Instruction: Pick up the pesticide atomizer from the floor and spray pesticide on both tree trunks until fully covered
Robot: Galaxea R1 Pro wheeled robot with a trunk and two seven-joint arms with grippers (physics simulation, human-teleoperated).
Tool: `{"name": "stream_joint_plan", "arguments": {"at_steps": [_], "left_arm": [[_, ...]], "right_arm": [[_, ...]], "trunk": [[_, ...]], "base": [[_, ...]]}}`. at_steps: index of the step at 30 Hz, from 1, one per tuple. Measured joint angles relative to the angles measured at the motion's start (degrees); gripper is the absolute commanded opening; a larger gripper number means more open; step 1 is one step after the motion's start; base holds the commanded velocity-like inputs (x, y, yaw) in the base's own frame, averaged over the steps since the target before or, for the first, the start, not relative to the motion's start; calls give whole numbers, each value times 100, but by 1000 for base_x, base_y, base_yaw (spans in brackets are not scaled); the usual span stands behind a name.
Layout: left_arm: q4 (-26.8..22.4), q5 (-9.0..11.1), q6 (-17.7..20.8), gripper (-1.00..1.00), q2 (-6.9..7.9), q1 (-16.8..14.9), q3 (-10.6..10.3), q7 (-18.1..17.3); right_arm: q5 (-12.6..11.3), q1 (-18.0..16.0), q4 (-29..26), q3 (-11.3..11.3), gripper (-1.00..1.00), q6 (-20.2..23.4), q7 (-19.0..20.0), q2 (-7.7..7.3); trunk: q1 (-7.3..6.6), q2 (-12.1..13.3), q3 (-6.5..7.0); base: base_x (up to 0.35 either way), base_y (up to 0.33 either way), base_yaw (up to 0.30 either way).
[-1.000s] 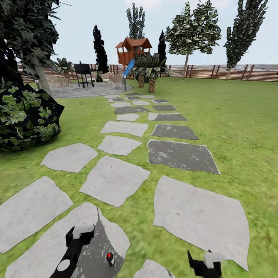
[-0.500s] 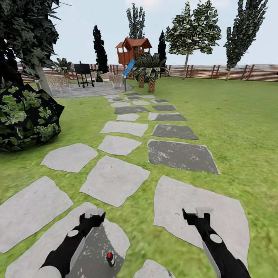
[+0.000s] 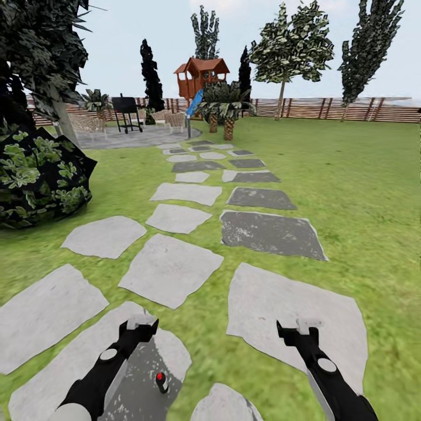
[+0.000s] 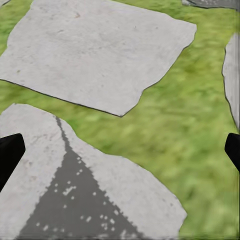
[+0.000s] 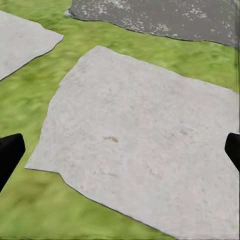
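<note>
Open lawn [image 3: 362,193] flanks stepping stones [image 3: 169,270] ahead

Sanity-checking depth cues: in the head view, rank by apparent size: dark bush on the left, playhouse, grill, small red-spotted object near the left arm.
1. Dark bush, though it is much nearer the camera.
2. Playhouse.
3. Grill.
4. Red-spotted object.

These rank how things look, not true size.

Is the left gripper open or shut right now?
Open. In the left wrist view its two dark fingertips sit at opposite edges of the picture, with bare stepping stone and grass between them, nothing held.
</note>
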Motion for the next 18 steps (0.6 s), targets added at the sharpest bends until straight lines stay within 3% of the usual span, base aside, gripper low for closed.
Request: {"name": "stream_joint_plan", "arguments": {"at_steps": [7,13,18], "left_arm": [[-2,0,-9,100,15,-3,4,5],[-48,0,-10,100,41,22,44,2],[-55,0,-9,100,52,26,69,4]], "right_arm": [[-2,0,27,-5,100,-2,-8,3],[-2,0,9,2,100,-3,-18,7],[-10,0,6,-3,100,1,-25,14]], "trunk": [[0,0,-40],[0,0,-50],[109,-199,-152]], "base": [[-191,-164,-139],[-27,-20,-28],[-2,-1,-2]]}}
